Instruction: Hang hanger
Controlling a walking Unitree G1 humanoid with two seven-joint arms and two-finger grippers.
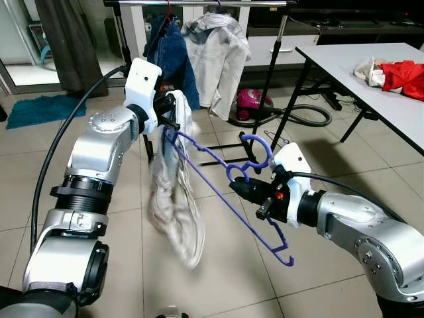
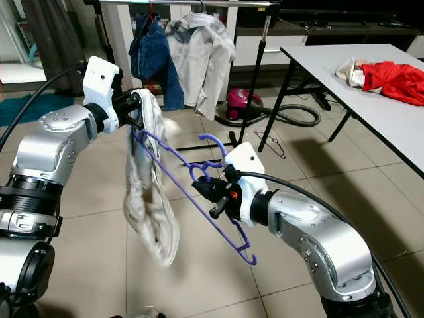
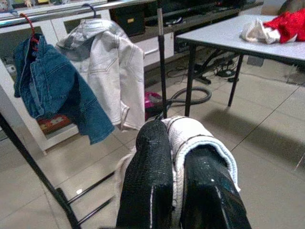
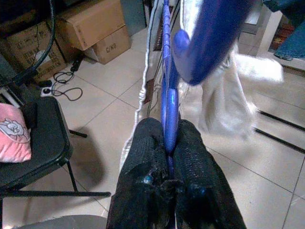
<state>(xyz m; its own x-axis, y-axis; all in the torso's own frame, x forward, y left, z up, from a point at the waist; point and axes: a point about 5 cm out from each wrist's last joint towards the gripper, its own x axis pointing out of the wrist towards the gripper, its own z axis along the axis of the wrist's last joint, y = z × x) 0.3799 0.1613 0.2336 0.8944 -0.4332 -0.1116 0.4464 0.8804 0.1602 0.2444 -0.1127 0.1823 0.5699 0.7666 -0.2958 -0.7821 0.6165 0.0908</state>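
A purple plastic hanger (image 1: 228, 199) hangs tilted in mid-air, its hook (image 1: 258, 149) pointing up. My right gripper (image 1: 240, 188) is shut on its neck, and the two black fingers (image 4: 143, 157) pinch the blue bar. A pale cream garment (image 1: 173, 212) droops from my left gripper toward the floor. My left gripper (image 1: 169, 112) is shut on the garment's top edge, white cloth squeezed between its fingers (image 3: 147, 176). Behind them the clothes rail (image 1: 199, 3) carries a denim jacket (image 1: 172, 56) and a light jacket (image 1: 218, 59).
A white table (image 1: 377, 86) with red and white clothes (image 1: 397, 73) stands at the right. A pink vacuum cleaner (image 1: 250, 101) with its hose lies under the rack. Cardboard boxes (image 4: 90, 28) and a black chair (image 4: 33, 143) are on the tiled floor.
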